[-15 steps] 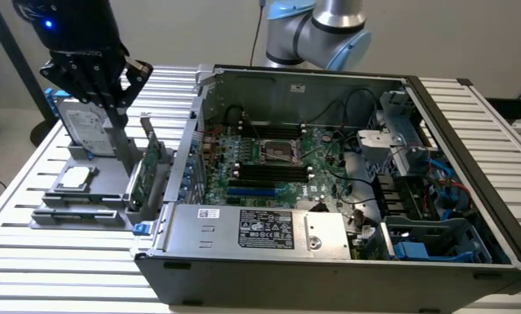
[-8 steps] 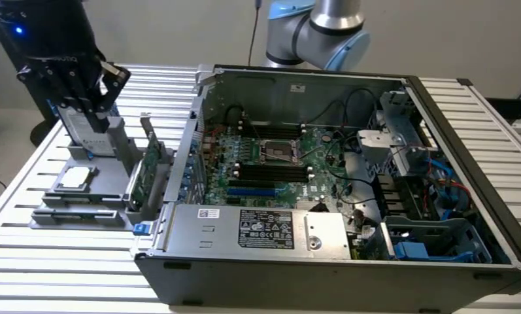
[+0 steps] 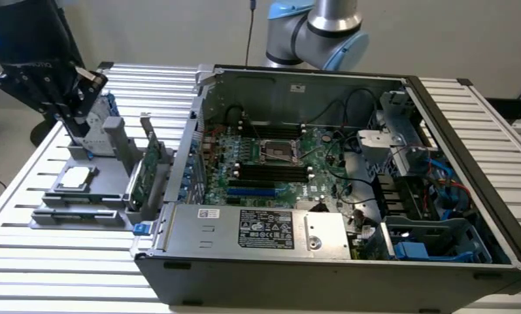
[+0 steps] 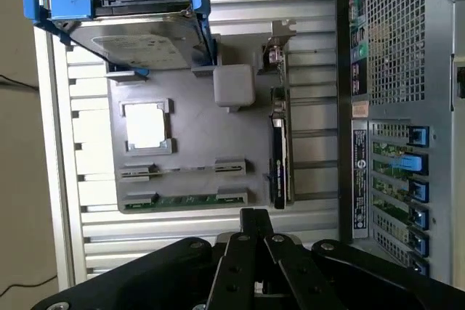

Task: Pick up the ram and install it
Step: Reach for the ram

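The exterior view stands off the arm, high and at middle distance, looking down slantwise over the slatted surface (image 3: 59,261), the whole open computer case (image 3: 330,275) and the tool (image 3: 71,121). The wrist view rides above the tool (image 4: 253,217), nearer in, looking straight down past its tip. Both share the gray tray (image 3: 95,190) (image 4: 196,136) beneath the tool and the outer wall of the computer case (image 4: 392,34) beside it.
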